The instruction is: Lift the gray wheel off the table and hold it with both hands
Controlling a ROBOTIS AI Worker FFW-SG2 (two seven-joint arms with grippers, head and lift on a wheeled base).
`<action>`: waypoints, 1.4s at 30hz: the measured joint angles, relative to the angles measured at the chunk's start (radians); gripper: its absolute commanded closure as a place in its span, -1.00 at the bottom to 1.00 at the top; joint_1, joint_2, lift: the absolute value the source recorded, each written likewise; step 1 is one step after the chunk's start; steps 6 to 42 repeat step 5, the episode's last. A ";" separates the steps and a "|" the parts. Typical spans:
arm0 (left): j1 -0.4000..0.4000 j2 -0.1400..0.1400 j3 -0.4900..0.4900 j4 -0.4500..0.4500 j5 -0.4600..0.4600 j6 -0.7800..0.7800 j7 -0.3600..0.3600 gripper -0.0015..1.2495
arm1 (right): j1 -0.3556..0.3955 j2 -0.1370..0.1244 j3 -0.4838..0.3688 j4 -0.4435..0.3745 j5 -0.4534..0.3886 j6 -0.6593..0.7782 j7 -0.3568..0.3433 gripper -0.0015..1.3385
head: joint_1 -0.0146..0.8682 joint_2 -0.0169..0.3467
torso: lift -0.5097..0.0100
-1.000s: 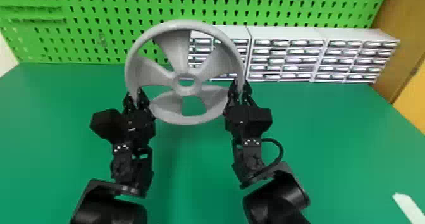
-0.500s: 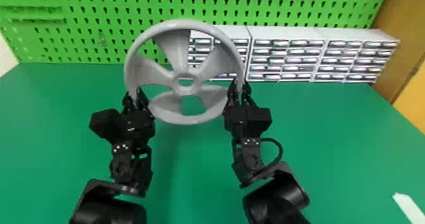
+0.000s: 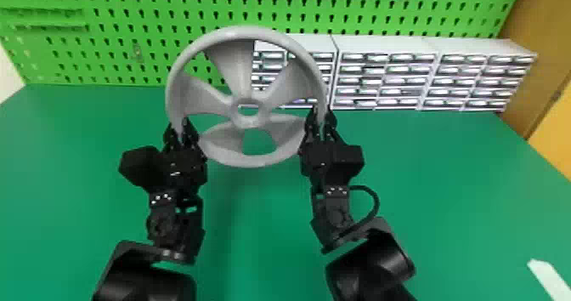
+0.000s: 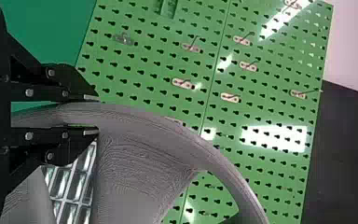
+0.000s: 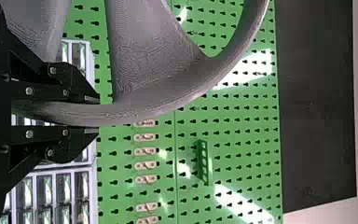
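The gray wheel [image 3: 247, 160] is held up above the green table, its face toward the head camera, hub in the middle. At its lower left rim is my left gripper [image 3: 181, 131], shut on it; at the lower right rim my right gripper [image 3: 321, 119] is shut on it too. In the left wrist view, the rim of the gray wheel [image 4: 168, 128] passes between the two fingers of my left gripper [image 4: 95, 115]. The right wrist view has the gray wheel's rim [image 5: 144, 108] between the fingers of my right gripper [image 5: 98, 115].
A green pegboard [image 3: 127, 36] with metal hooks stands behind the table [image 3: 425, 194]. White drawer cabinets [image 3: 386, 45] line the table's back edge, behind and right of the wheel. A white strip [image 3: 550, 279] lies at the front right.
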 measured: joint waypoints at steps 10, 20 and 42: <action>0.000 0.000 0.000 0.000 0.000 0.000 0.000 0.58 | 0.001 0.000 -0.001 0.000 0.001 0.000 0.000 0.87 | 0.64 -0.82 | 0.59; 0.000 0.000 0.000 0.000 0.000 0.000 0.000 0.58 | 0.001 0.000 -0.001 0.000 0.001 0.000 0.000 0.87 | 0.64 -0.82 | 0.59; 0.000 0.000 0.000 0.000 0.000 0.000 0.000 0.58 | 0.001 0.000 -0.001 0.000 0.001 0.000 0.000 0.87 | 0.64 -0.82 | 0.59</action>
